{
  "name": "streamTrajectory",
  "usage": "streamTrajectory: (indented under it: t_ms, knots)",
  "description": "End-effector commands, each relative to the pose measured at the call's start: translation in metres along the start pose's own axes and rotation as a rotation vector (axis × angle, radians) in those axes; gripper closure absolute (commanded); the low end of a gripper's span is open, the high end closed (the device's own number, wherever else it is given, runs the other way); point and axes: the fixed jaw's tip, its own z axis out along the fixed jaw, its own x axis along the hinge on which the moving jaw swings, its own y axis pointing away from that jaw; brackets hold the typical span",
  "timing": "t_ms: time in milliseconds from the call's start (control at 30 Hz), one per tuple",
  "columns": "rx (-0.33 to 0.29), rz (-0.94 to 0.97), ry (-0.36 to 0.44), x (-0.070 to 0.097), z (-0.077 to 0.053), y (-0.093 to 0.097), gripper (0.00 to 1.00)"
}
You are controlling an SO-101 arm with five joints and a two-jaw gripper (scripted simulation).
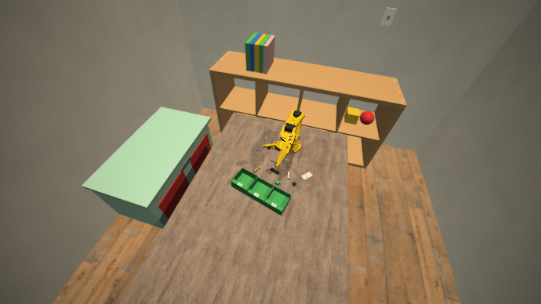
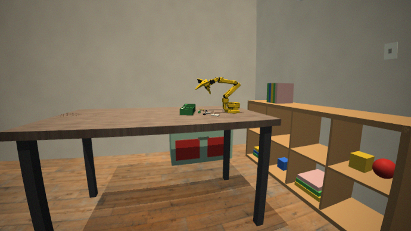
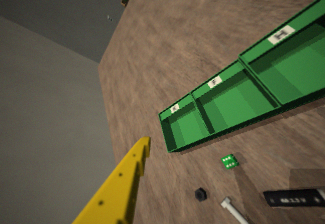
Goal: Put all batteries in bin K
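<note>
One wooden tabletop (image 1: pixel 239 244) carries everything. On it stands one row of three joined green bins (image 1: pixel 260 190), each with a white label on its far rim; the label nearest the yellow finger in the wrist view reads "K", the middle one "F" and the farthest from the finger "H".

One yellow arm (image 2: pixel 232 90) rises from its base at the tabletop's shelf-side end, bends at the elbow and reaches forward, holding the jaws (image 2: pixel 204 86) high above the small things. They are spread fully wide and hold nothing. In the wrist view only one yellow finger (image 3: pixel 119 192) shows, cut off at the lower edge.

Small things lie between the arm's base and the bins:
- one black battery (image 3: pixel 298 198) with pale lettering, lying flat
- one white card (image 1: pixel 306 175)
- one pale bolt (image 3: pixel 232 209), partly cut off
- one brass-coloured piece (image 1: pixel 256 168), too small to identify
- one green die (image 3: pixel 229 161), just beside the bins
- one black nut (image 3: pixel 200 194)
</note>
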Motion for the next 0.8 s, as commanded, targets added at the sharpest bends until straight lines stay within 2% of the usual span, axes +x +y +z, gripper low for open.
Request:
streamTrajectory:
  t_ms: [0,533,767]
  knots:
    - [-0.002,0.001,-0.001,-0.0003,-0.0005,0.0004,0.00]
    - [-0.002,0.001,-0.001,-0.0003,-0.0005,0.0004,0.00]
    - [0.022,-0.028,0.022,0.0033,0.0004,-0.0028,0.00]
